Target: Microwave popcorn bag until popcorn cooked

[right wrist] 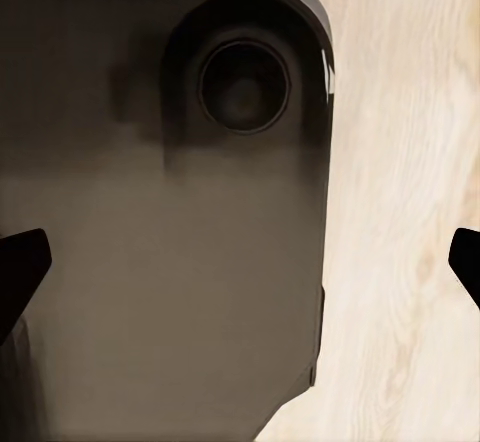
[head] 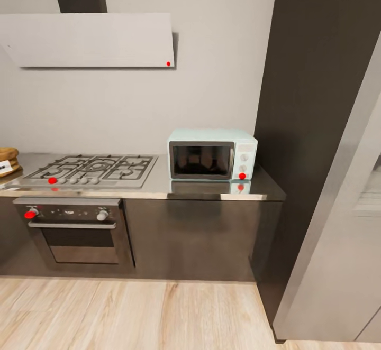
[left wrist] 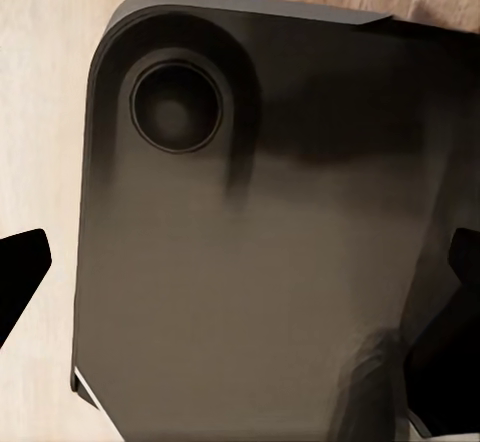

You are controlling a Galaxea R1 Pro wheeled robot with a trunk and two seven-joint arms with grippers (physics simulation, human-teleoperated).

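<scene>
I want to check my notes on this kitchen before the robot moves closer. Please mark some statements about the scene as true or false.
1. The microwave door is closed. True.
2. The microwave stands on the wooden floor. False: it stands on the countertop.
3. The gas hob is left of the microwave in the head view. True.
4. The popcorn bag is inside the microwave. False: it sits on the countertop at the picture's far left edge.
</scene>
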